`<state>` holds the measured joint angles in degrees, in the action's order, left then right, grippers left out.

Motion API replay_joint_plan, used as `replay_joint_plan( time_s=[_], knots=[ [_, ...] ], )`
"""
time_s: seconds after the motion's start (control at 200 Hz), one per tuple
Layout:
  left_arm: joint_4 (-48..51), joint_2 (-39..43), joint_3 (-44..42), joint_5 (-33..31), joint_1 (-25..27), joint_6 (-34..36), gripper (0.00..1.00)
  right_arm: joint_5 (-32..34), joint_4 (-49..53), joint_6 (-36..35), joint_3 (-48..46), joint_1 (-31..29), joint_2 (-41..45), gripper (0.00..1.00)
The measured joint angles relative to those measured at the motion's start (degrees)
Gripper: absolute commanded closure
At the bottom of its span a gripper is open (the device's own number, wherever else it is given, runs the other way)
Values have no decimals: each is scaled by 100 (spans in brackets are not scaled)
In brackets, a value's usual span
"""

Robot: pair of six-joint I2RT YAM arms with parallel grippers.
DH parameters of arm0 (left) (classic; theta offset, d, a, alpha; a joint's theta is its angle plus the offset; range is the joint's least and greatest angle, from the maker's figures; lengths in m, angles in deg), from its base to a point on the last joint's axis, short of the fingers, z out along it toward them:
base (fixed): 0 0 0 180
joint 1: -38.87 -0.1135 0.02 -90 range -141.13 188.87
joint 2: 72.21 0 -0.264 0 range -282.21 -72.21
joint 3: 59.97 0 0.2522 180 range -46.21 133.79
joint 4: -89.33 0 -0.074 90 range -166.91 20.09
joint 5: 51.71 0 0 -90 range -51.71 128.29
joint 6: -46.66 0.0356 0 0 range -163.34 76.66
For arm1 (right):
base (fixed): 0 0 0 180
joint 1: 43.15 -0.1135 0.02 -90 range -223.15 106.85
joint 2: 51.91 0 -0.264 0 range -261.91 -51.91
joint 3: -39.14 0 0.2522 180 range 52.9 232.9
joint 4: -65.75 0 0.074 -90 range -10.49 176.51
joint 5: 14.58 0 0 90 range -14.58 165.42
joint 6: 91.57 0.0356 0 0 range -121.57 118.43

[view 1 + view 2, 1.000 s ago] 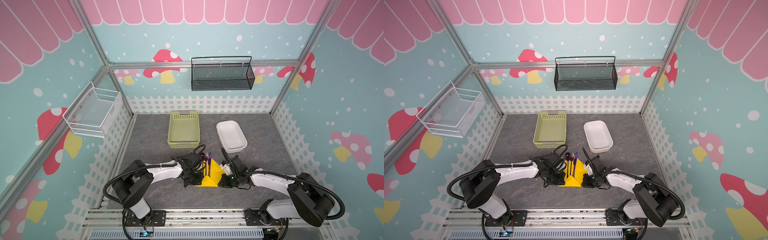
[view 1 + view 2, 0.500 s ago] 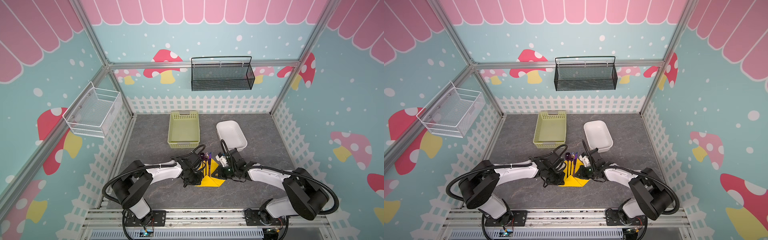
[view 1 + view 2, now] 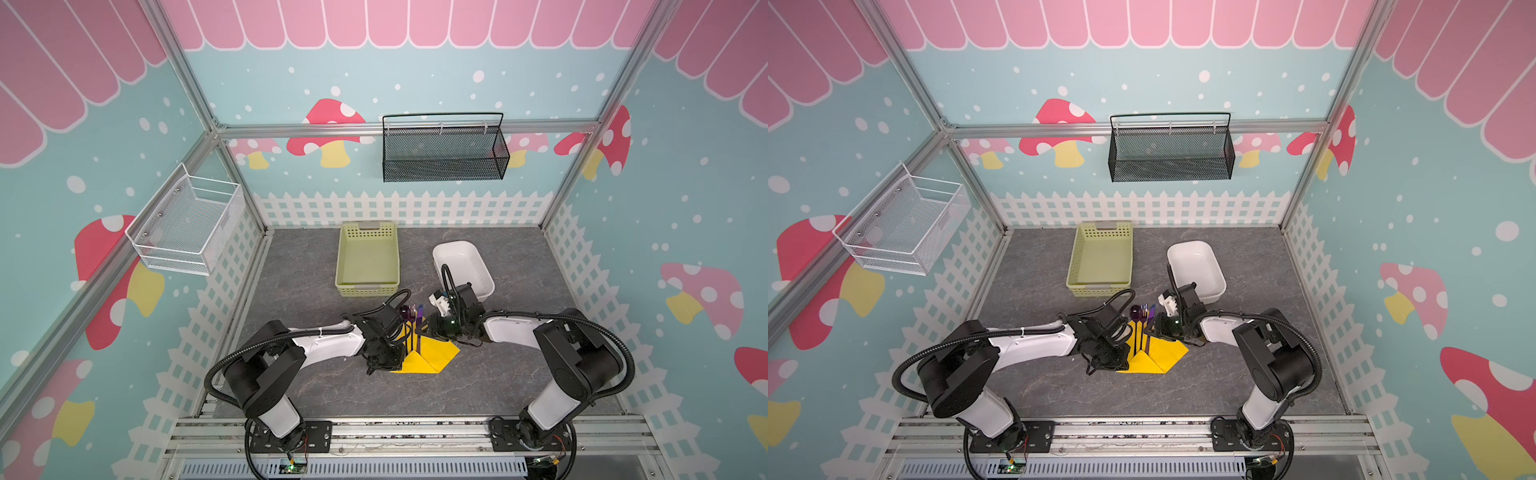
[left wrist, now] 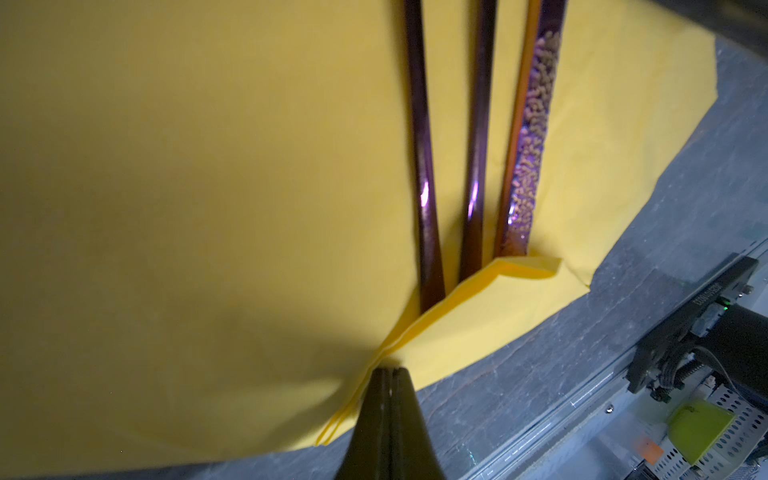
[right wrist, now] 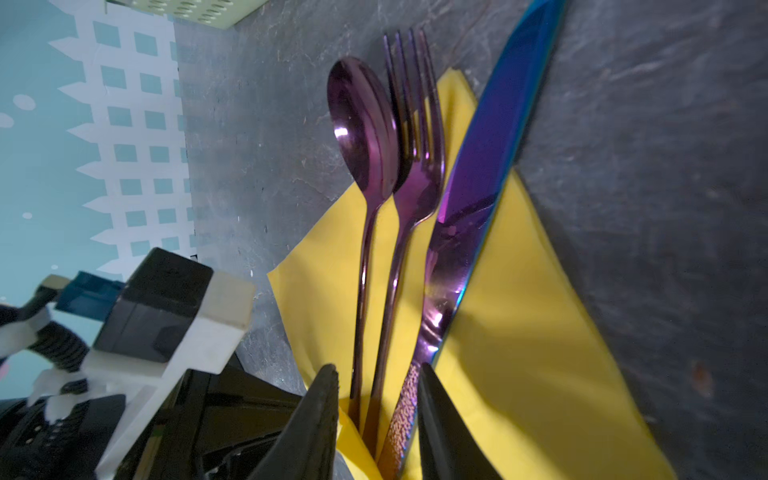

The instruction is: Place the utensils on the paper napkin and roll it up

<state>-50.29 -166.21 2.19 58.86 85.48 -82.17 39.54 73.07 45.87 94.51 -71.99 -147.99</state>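
Note:
The yellow paper napkin [image 3: 438, 356] [image 3: 1165, 356] lies at the table's front middle, partly folded. On it lie the utensils [image 3: 413, 319] [image 3: 1142, 316]: a purple spoon [image 5: 365, 133], a fork [image 5: 415, 124] and a blue-purple knife [image 5: 490, 145], with their heads pointing to the back. My left gripper [image 4: 390, 370] is shut on a folded edge of the napkin [image 4: 208, 166], just past the handle ends [image 4: 473, 216]. My right gripper [image 5: 376, 374] stands open. Its jaws straddle the handles over the napkin [image 5: 519, 332].
A pale green basket [image 3: 368, 291] stands behind the napkin, and a white tub [image 3: 484, 272] is just behind my right wrist. A black wire basket [image 3: 442, 151] hangs on the back wall and a white one [image 3: 187, 228] on the left wall.
My right gripper has moved back and to the left, from the napkin's right corner to the utensil handles, and its jaws have parted. The left gripper holds still on the napkin.

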Motion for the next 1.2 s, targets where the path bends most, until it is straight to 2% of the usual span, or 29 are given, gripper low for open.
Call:
replay_joint_plan(
  time_s=[0.765, 0.891, 1.036, 1.201],
  knots=[
    [7, 2, -2, 0, 0, -4, 100, -472, -448, 70, 52, 116, -481, 63],
    [70, 33, -2, -7, 0, -4, 99, -470, -358, 61, 37, 136, -168, 67],
    [151, 46, 13, -26, 0, 0, 99, -476, -238, -46, -118, 151, 518, 76],
    [192, 46, 68, -24, 0, 0, 98, -184, 433, -271, -461, 166, 1233, 77]
  ],
)
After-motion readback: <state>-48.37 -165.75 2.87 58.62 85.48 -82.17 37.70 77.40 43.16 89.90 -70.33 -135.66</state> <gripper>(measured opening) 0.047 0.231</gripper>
